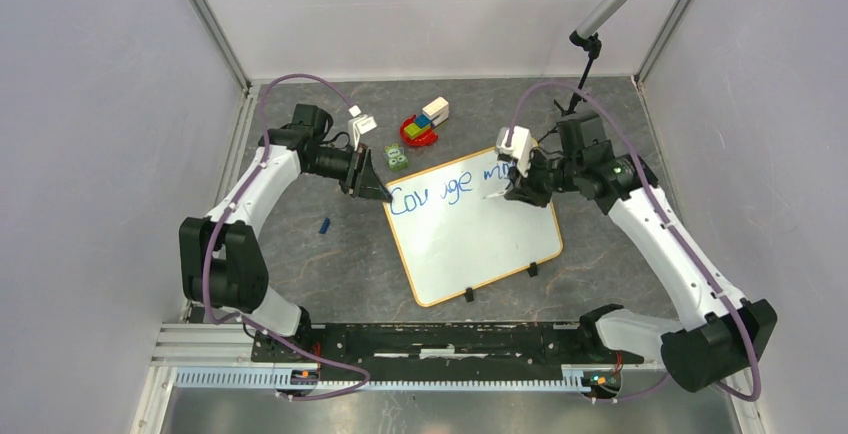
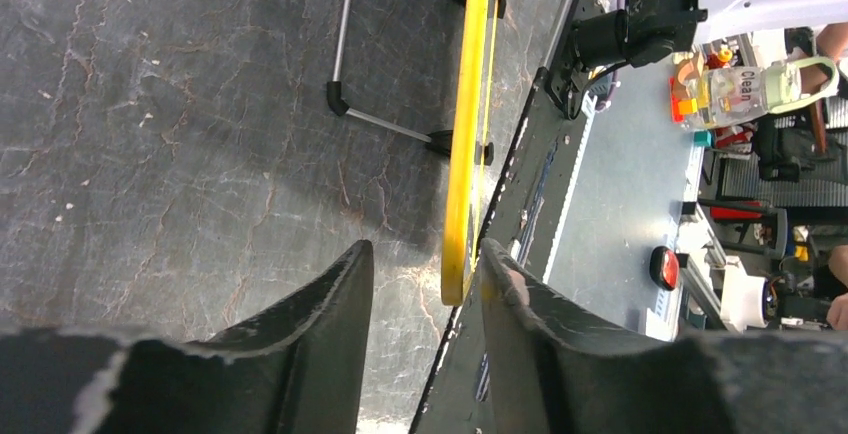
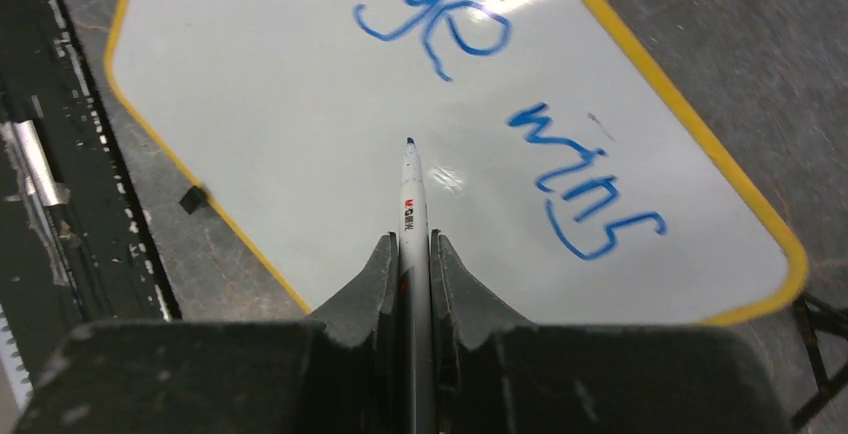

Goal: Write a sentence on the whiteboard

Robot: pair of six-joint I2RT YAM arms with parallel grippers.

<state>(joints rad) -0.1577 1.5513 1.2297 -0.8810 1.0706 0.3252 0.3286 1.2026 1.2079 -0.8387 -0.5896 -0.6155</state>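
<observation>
R gripper (image 3: 412,244) pinching marker (image 3: 410,184), tip twd whiteboard (image 3: 260,104), blue writing (image 3: 577,191) "wins" to its right

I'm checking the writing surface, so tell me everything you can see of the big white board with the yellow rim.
The flat white rectangular whiteboard stands propped up and skewed on the grey table: rounded corners, thin yellow-orange rim, two small black clips on its near edge. Blue handwritten words read "Courage wins". One corner sits between the fingers of the open left gripper; the right gripper holds a white marker over it.
</observation>
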